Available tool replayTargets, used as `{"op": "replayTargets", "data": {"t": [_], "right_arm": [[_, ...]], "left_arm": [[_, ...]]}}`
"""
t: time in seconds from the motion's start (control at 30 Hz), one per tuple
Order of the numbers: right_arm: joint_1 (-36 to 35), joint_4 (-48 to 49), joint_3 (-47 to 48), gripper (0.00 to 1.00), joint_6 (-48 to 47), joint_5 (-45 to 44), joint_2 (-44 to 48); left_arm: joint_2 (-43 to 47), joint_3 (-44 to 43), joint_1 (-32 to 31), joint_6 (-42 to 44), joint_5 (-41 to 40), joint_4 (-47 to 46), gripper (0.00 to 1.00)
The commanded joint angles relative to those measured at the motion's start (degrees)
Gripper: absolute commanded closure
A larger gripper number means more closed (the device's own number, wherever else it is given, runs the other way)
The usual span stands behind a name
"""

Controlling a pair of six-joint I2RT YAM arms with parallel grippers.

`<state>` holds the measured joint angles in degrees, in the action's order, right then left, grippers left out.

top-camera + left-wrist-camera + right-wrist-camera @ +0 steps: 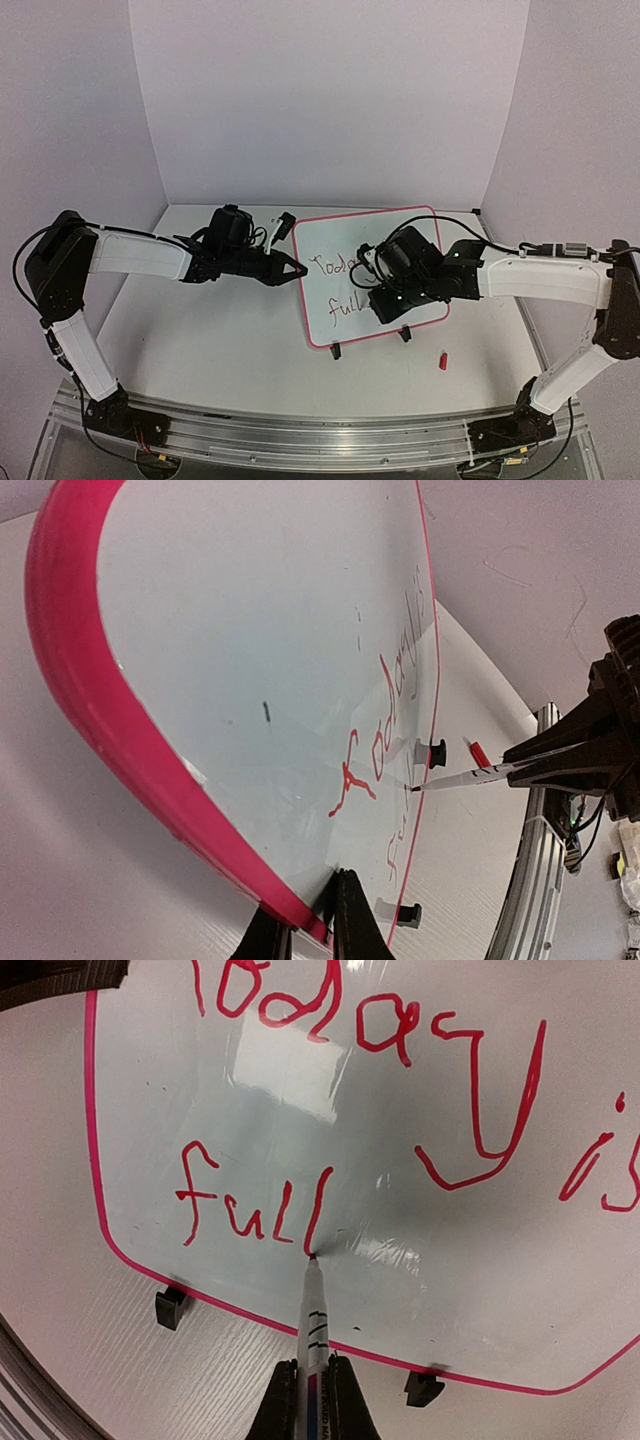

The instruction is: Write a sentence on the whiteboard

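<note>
The whiteboard (340, 310) with its red-pink frame leans on a stand mid-table. The sentence is in red marker: "Today is" (380, 1040) above "full" (250, 1210). My left gripper (300, 268) is shut on the board's left edge, its jaws pinching the pink frame (318, 920). My right gripper (312, 1375) is shut on a white marker (313, 1310). The marker's tip touches the board at the foot of the last "l". In the left wrist view the marker (470, 775) reaches the whiteboard (250, 630) from the right gripper (560, 760).
A red marker cap (442, 360) lies on the table in front of the board's right corner, also seen as the cap (478, 752). The stand's black feet (170, 1305) (422, 1388) poke out under the board's lower edge. White walls close in three sides; a metal rail (300, 430) runs along the near edge.
</note>
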<state>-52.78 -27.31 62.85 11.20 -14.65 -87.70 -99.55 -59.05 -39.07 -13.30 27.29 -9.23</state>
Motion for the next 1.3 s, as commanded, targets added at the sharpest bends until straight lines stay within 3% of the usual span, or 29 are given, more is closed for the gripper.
{"op": "replayTargets", "data": {"t": [0.0, 0.27, 0.43, 1.27], "right_arm": [[0.27, -0.9, 0.49, 1.0, -0.26, -3.32, 1.67], [0.29, -0.89, 0.31, 1.0, 0.31, -0.25, 6.05], [0.63, -1.07, -0.82, 1.0, 0.32, -2.73, 7.76], [5.44, -1.06, 1.64, 1.0, 1.27, -0.37, 1.15]], "left_arm": [[-3.35, 1.09, 1.54, 9.26, -20.57, 8.82, 1.0], [-3.7, 1.03, 1.54, 9.17, -20.33, 8.44, 1.0], [-3.72, 0.92, 1.54, 9.34, -20.43, 8.53, 1.0], [-4.49, -0.04, 1.53, 8.97, -20.81, 8.88, 1.0]]}}
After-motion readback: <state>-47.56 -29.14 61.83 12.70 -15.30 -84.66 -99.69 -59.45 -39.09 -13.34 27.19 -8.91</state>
